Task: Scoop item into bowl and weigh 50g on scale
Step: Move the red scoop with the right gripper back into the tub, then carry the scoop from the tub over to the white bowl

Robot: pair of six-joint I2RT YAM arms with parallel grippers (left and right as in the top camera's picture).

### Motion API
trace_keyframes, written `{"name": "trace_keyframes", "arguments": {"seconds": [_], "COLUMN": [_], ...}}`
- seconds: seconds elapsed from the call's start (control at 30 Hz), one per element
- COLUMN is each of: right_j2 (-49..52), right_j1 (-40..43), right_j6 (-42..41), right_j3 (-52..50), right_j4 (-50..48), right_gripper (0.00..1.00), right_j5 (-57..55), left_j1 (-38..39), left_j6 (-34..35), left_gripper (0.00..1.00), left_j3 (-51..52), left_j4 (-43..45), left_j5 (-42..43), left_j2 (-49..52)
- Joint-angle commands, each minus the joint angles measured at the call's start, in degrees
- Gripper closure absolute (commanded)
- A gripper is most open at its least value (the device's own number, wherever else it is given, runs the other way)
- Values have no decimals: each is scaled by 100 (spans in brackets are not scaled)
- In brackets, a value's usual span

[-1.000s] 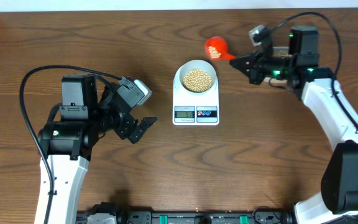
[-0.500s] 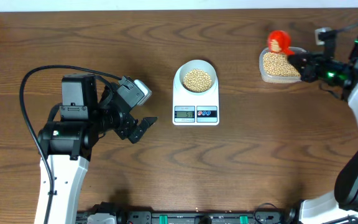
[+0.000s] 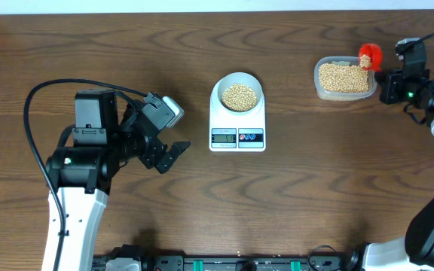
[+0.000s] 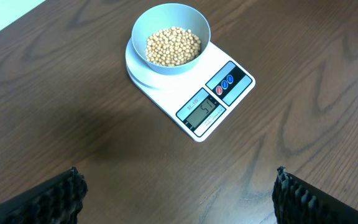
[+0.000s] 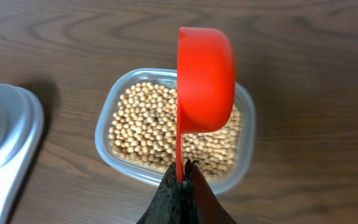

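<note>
Two piles of beans (image 3: 239, 96): one is sitting in the bowl (image 3: 218, 89) on the scale (image 3: 237, 137) at frame centre, the other is filling the clear tub (image 3: 319, 79) at upper right. Right pincer (image 5: 180, 180) is clamping the handle of the red scoop (image 5: 205, 78), holding it on edge over the tub. Left pincer (image 3: 172, 154) is hanging spread wide at centre-left above the tabletop (image 3: 315, 188), gripping nothing.

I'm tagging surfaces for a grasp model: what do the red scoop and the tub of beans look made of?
The red scoop: likely plastic, smooth with a soft sheen, uniform colour. The tub: clear, probably thin plastic; the beans show through its wall.
</note>
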State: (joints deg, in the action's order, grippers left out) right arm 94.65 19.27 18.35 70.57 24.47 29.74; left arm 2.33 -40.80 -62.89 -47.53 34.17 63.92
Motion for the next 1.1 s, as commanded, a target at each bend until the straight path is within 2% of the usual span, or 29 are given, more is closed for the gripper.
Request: {"name": "trace_keyframes", "arguments": {"seconds": [0.0, 0.1, 0.23, 0.5, 0.6, 0.73, 0.77, 1.0, 1.07], "right_j2": [-144, -144, -144, -212, -472, -544, -501, -151, 116], "right_j1": [-295, -704, -1001, -1064, -1110, -1189, -1333, -2496, -2920], "right_j6": [470, 927, 1108, 1104, 1078, 417, 387, 520, 743], "right_j3": [66, 66, 66, 68, 68, 68, 68, 68, 68], "right_j4": [96, 214, 201, 138, 22, -680, -811, -955, -951], "right_gripper": [99, 99, 99, 99, 99, 99, 99, 99, 99], "right_j5": [-739, -1631, -2424, -2500, -1587, 2020, 2400, 1552, 817], "left_j1": [-28, -28, -26, -28, -28, -28, -28, -28, -28], "left_j6": [-74, -76, -74, -74, -74, -74, -74, -74, -74], "left_gripper": [2, 2, 2, 2, 2, 2, 2, 2, 2], "left_j3": [-109, -109, -109, -109, -109, -109, -109, -109, -109], "left_j4": [-2, -2, -2, -2, -2, -2, -2, -2, -2], "left_j5": [9, 9, 9, 9, 9, 9, 9, 9, 9], "left_j2": [17, 17, 17, 17, 17, 17, 17, 17, 17]}}
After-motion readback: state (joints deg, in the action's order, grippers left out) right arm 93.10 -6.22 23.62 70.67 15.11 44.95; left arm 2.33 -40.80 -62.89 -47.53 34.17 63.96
